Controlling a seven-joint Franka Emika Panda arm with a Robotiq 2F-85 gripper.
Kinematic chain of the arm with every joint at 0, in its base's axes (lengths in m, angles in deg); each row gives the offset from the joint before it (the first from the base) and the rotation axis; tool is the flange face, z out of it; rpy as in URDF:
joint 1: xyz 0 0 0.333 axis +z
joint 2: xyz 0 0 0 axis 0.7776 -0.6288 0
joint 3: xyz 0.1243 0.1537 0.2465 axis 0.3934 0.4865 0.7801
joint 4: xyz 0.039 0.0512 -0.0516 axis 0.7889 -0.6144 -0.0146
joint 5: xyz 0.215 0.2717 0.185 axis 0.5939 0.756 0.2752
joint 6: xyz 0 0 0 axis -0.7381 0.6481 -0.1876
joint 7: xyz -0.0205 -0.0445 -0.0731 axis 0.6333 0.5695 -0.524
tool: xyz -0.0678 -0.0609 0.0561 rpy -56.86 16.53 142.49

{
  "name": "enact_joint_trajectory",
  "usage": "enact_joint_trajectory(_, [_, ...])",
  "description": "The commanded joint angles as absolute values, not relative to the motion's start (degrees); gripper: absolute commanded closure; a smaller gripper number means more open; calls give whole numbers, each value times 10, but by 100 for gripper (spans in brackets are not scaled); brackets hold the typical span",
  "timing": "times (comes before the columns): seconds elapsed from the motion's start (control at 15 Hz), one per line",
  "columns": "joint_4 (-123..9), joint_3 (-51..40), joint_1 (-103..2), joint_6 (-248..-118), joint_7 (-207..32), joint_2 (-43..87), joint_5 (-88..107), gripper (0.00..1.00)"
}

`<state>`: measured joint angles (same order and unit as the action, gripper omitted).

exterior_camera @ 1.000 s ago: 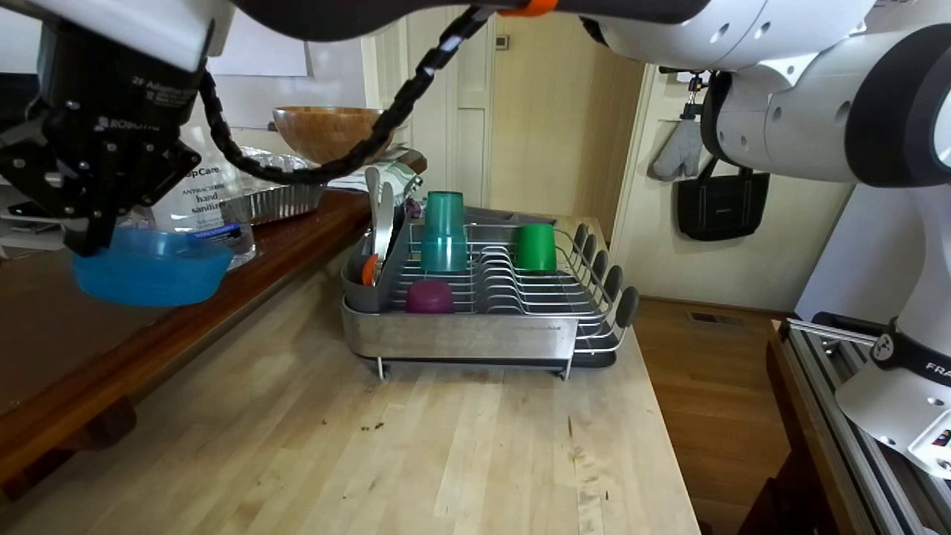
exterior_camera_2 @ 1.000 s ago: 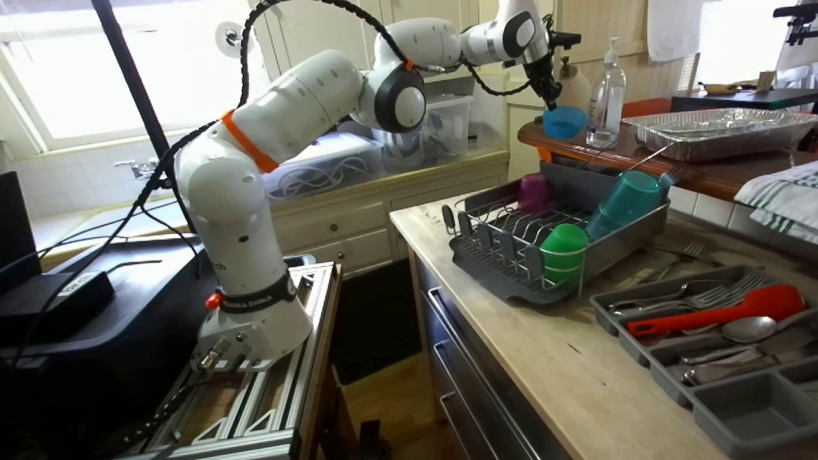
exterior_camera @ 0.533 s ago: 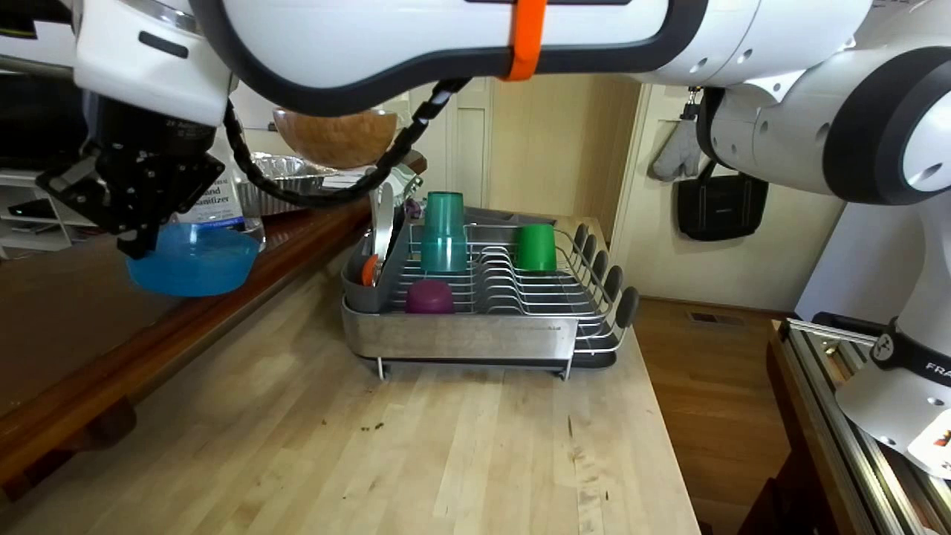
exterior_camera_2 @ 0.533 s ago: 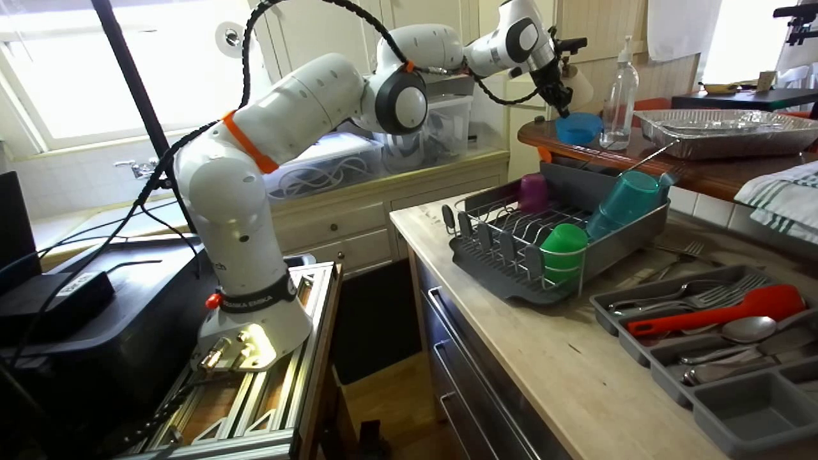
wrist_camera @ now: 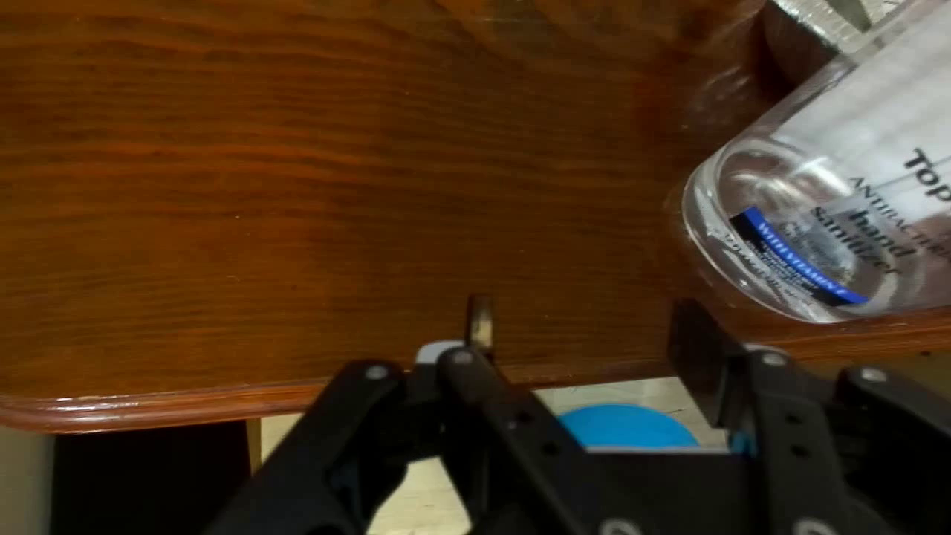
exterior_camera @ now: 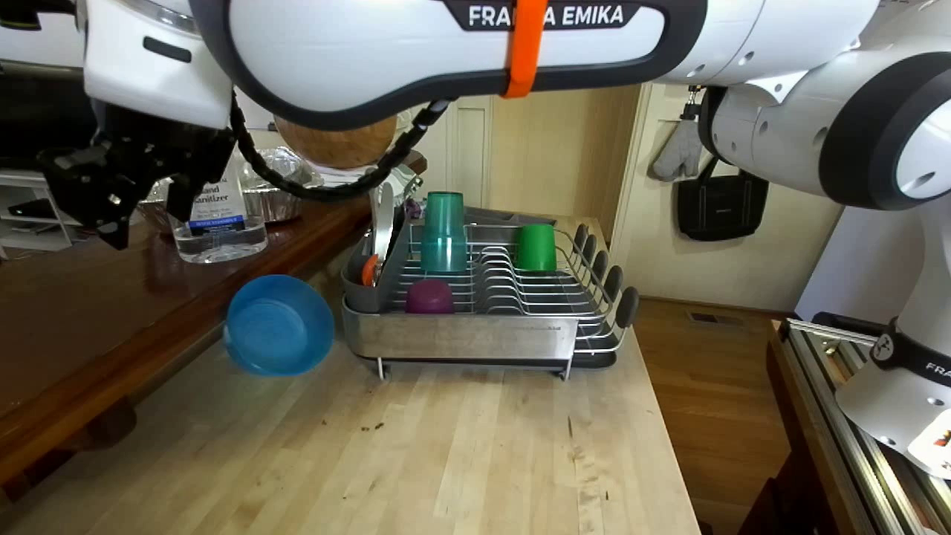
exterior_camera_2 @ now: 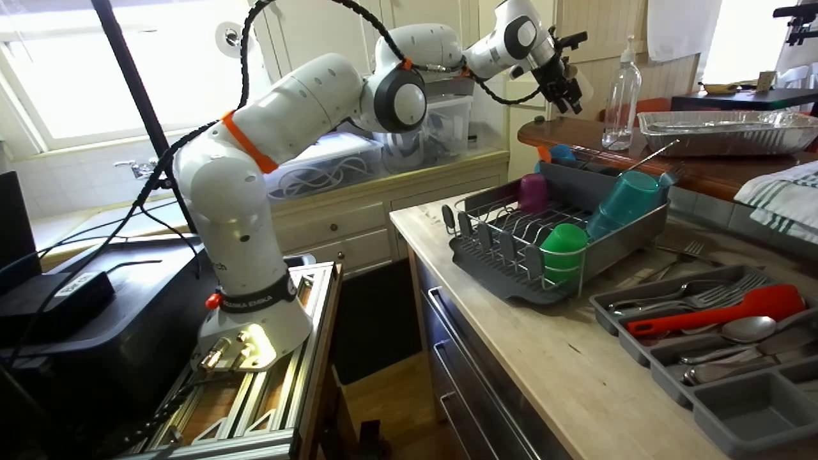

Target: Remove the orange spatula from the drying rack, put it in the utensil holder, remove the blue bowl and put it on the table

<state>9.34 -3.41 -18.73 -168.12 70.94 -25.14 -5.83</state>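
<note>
The blue bowl point(exterior_camera: 278, 325) is out of the jaws and tilted, its inside facing the camera, over the table point(exterior_camera: 483, 446) beside the dark counter's edge. Whether it touches anything I cannot tell. Its top point(exterior_camera_2: 562, 152) shows behind the drying rack point(exterior_camera: 461, 338); the rest is hidden. In the wrist view the blue bowl point(wrist_camera: 628, 427) appears below and between the fingers, well away from them. My gripper point(wrist_camera: 583, 327) is open and holds nothing, above the dark counter in both exterior views. The red-orange spatula point(exterior_camera_2: 716, 313) lies across the cutlery in the grey utensil holder point(exterior_camera_2: 744, 409).
A clear hand sanitizer bottle point(wrist_camera: 825, 223) stands on the dark counter point(wrist_camera: 260, 186) close to my right finger. Behind it is a foil tray point(exterior_camera_2: 722, 137). Teal, green and purple cups sit in the rack. Its grey caddy point(exterior_camera: 364, 293) holds utensils, with an orange end showing.
Half a second ago the blue bowl hung at the shut fingertips. The jaws have since opened, and the bowl has dropped off the counter side toward the table. The gripper itself has moved little.
</note>
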Motion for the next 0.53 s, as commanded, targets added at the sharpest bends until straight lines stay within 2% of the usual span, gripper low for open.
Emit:
enact_joint_trajectory(0.0, [85,-37,-178,-1683,708,-238,-64,4])
enact_joint_trajectory(0.13, [82,-34,-175,-1672,706,-230,-60,0])
enact_joint_trajectory(0.47, [81,8,-178,-1671,744,-212,-24,0])
